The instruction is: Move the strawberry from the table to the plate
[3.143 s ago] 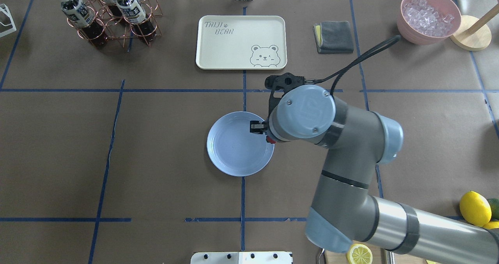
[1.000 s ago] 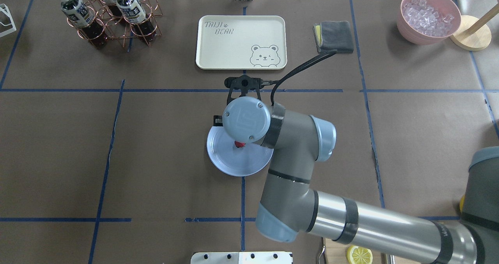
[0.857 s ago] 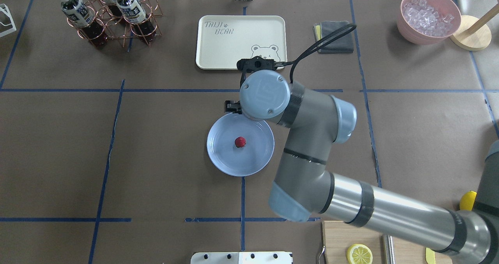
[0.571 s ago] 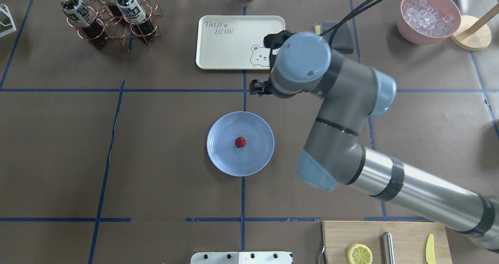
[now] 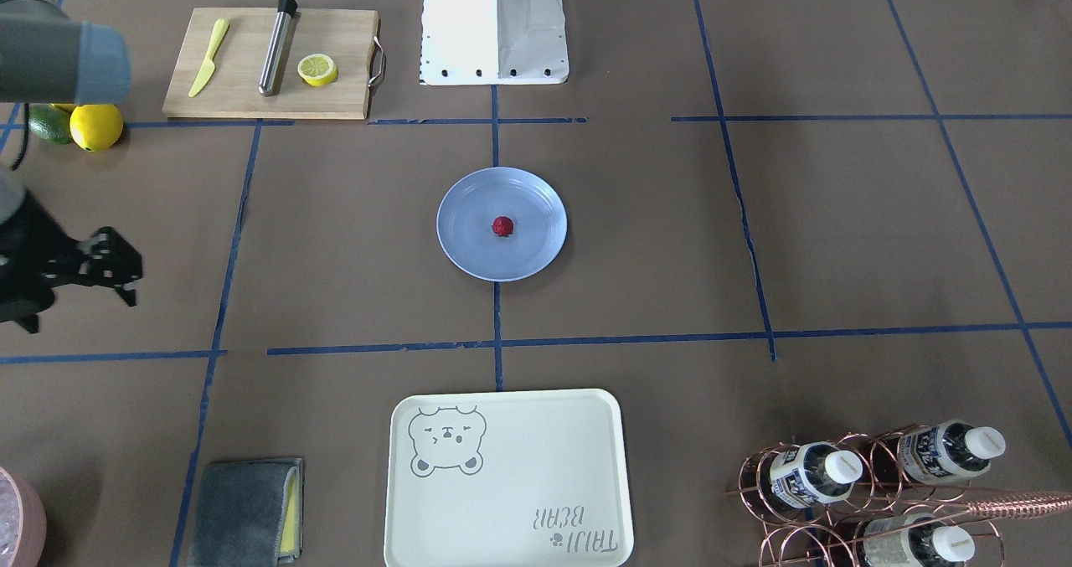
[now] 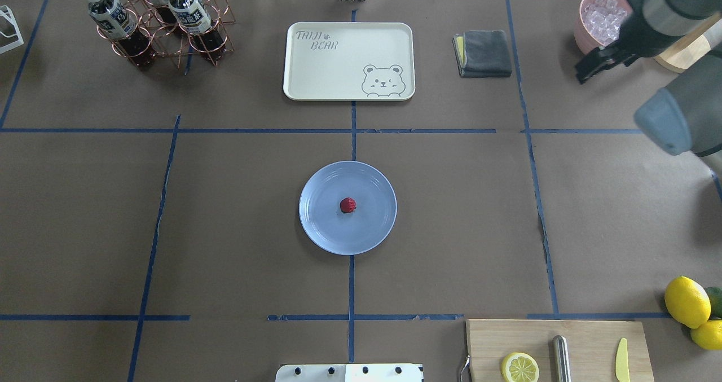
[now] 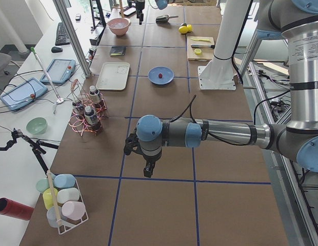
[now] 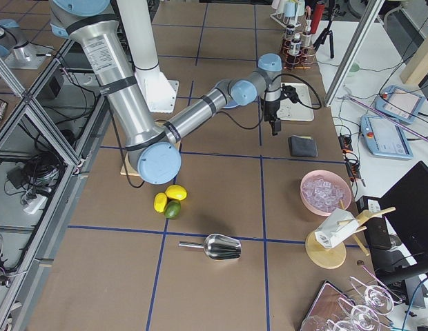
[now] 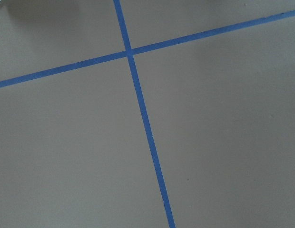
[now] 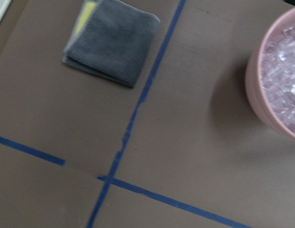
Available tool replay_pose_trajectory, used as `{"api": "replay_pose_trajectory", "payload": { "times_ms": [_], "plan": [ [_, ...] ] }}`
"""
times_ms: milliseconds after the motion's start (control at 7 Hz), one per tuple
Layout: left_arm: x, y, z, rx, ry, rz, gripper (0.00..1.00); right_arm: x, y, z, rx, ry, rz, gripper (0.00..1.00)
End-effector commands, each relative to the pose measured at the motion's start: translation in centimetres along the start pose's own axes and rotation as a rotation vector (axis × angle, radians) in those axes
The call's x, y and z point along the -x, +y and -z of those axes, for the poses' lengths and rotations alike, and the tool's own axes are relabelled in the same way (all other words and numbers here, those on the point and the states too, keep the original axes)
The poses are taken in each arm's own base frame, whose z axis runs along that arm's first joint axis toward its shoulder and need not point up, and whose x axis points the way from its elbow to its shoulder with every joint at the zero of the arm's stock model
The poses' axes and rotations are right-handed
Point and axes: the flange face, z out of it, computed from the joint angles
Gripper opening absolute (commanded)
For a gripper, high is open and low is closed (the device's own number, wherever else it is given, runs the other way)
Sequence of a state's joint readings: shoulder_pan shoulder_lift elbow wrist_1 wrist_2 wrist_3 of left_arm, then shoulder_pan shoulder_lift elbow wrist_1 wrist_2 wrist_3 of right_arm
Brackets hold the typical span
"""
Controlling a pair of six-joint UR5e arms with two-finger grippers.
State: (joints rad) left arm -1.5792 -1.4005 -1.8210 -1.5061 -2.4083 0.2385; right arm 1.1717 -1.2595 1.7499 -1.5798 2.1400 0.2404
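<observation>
Overhead exterior view: the strawberry [image 6: 348,205] sits in the middle of the light-blue plate [image 6: 317,224]. The plate lies at the centre of the worktop [image 6: 225,218], across the blue tape line that runs from the robot's edge to the opposite edge. Both grippers are well apart from it.

The right gripper [image 6: 592,66] hangs over the corner where the opposite edge meets the right edge, between the pink bowl of ice [image 6: 606,18] and the folded grey cloth [image 6: 484,53]. It shows only as a dark block under the wrist, but its fingers are spread. Its wrist camera takes in just the cloth, a tape crossing and the bowl's rim.

The left gripper [image 7: 147,172] shows only from the camera at the worktop's left end. It points down well above bare paper near the left edge, and I cannot tell the state of its fingers. Its own camera sees nothing but a crossing of tape lines.

Along the opposite edge, in line with the plate, lies the cream bear tray [image 6: 350,60]. The copper bottle rack [image 6: 163,26] stands toward the left corner of that edge. At the robot's edge, toward the right, a wooden cutting board [image 6: 586,337] carries a lemon half [image 6: 520,367], a metal rod [image 6: 560,359] and a yellow knife [image 6: 621,359]. Whole lemons [image 6: 687,301] lie by the right edge just beside the board.
</observation>
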Motion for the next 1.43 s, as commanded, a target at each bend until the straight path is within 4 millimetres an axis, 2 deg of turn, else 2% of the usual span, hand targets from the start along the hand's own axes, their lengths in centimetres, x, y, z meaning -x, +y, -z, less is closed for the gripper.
{"api": "replay_pose_trajectory", "payload": {
  "times_ms": [0,143,286,571,714,1286],
  "plan": [
    [0.5,0.3,0.0,-0.003,0.002,0.013,1.00,-17.1,13.4,-1.1,0.099,0.016,-0.099,1.00],
    [0.6,0.4,0.0,0.000,0.000,0.015,1.00,-20.8,19.0,-2.4,0.120,0.069,-0.155,1.00],
    [0.6,0.6,-0.1,0.001,0.003,0.018,1.00,-23.4,21.8,-1.3,0.083,0.057,-0.218,1.00],
    [0.7,0.5,-0.2,0.002,0.002,0.019,1.00,-25.2,26.0,-1.2,0.082,-0.025,-0.296,1.00],
    [0.6,0.3,-0.1,0.000,0.000,0.015,1.00,-25.2,26.7,-1.4,0.088,-0.037,-0.285,1.00],
    [0.4,0.0,0.2,-0.008,0.000,0.007,1.00,-25.2,26.8,-1.5,0.091,-0.036,-0.293,1.00]
  ]
}}
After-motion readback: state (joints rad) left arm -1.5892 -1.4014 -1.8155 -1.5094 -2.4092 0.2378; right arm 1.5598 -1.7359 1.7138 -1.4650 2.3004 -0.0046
